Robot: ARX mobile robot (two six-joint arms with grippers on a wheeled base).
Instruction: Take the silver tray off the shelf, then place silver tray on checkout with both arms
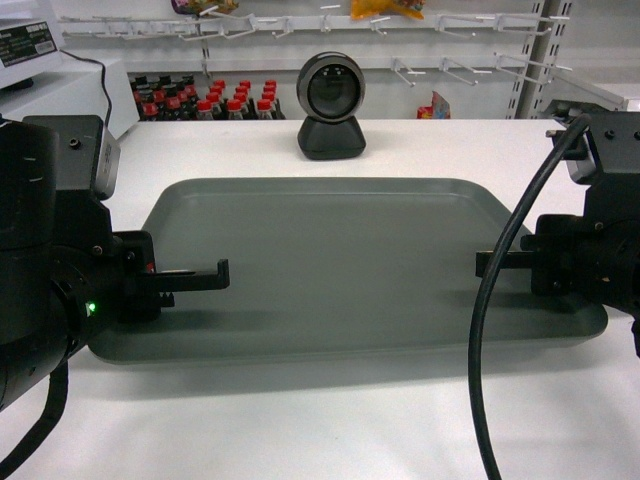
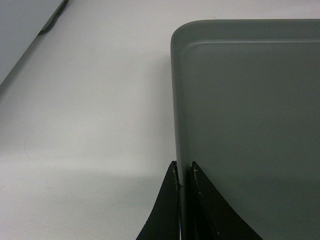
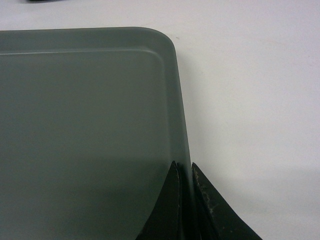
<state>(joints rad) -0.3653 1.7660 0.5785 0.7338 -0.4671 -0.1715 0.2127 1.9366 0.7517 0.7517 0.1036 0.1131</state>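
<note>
The silver tray lies flat and level over the white checkout, long side towards me, throwing a shadow along its front edge. I cannot tell whether it rests on the top or hangs just above it. My left gripper is shut on the tray's left rim, which runs between the fingertips in the left wrist view, gripper, tray. The right gripper is shut on the right rim, seen the same way in the right wrist view, gripper, tray. The shelf is in view.
A round black scanner stands on the checkout just behind the tray's far edge. Behind the counter are red-capped bottles and white peg hooks. A white box with a cable sits at the far left. A thick black cable hangs before the right arm.
</note>
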